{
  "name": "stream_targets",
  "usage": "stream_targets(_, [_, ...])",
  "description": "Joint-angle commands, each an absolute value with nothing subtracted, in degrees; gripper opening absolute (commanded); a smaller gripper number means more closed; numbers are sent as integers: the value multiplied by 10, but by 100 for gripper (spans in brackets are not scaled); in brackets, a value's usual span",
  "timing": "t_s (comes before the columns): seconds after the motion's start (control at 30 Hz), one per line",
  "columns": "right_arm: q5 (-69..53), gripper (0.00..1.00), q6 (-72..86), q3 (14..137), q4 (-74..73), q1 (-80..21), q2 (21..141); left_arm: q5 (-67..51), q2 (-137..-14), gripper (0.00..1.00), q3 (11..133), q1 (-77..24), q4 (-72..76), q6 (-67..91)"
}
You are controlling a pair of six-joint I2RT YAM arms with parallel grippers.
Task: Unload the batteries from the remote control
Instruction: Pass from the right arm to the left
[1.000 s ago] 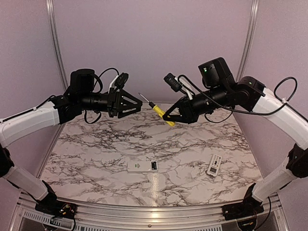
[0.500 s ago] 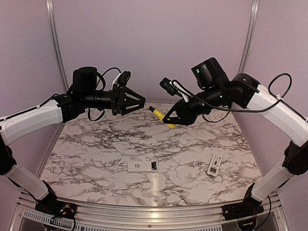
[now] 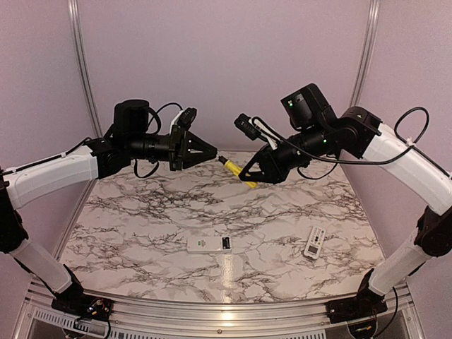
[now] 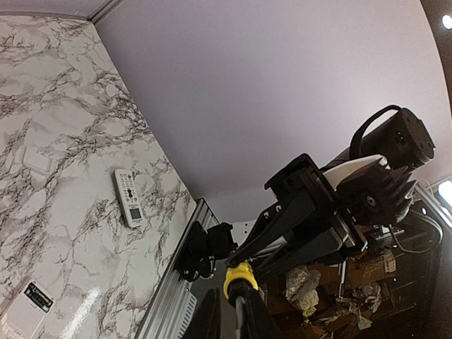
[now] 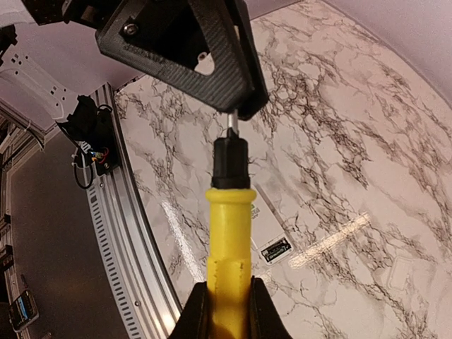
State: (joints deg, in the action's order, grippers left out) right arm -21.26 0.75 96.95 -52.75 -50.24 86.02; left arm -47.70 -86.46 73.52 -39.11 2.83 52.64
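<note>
Pinching the thin steel shaft of the screwdriver (image 5: 229, 233), your left jaws sit far narrower than a second ago; your right jaws clamp its yellow handle. The white remote (image 3: 314, 242) lies on the veined marble tabletop (image 3: 141, 212), its batteries hidden from view.

The tip of the screwdriver (image 5: 229, 233) vanishes behind the left hand (image 5: 241, 109), and its yellow butt runs off the bottom edge inside the right hand (image 5: 228, 300)! Down on the bench (image 3: 141, 226), the remote (image 3: 210, 244) shows a dark bay, far too small to tell whether batteries sit inside. From the left wrist, that hand's own fingers (image 4: 256, 321) are dark blurs cut by the frame.
</note>
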Motion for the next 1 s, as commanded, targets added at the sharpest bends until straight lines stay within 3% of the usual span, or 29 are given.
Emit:
stream_targets(0.0, [-210, 0, 3, 990, -525, -510, 863, -478, -879, 13, 756, -395, 35, 524])
stream_targets(0.1, [-203, 0, 6, 990, -520, -510, 863, -482, -882, 0, 759, -395, 37, 528])
stream_targets(0.23, [-185, 1, 33, 970, -496, -510, 858, -483, -879, 0, 760, -395, 46, 534])
stream_targets(0.3, [-191, 32, 60, 937, -462, -510, 845, -483, -874, 0, 757, -395, 55, 540])
stream_targets(0.4, [-206, 70, 116, 889, -401, -510, 818, -478, -869, 0, 755, -394, 69, 545])
stream_targets(0.5, [-205, 86, 176, 860, -341, -508, 799, -475, -865, 0, 753, -394, 85, 551])
stream_targets(0.67, [-232, 96, 281, 817, -210, -489, 768, -477, -863, 0, 753, -391, 118, 562])
stream_targets(0.97, [-232, 98, 501, 698, 24, -453, 705, -486, -871, 0, 763, -383, 252, 627])
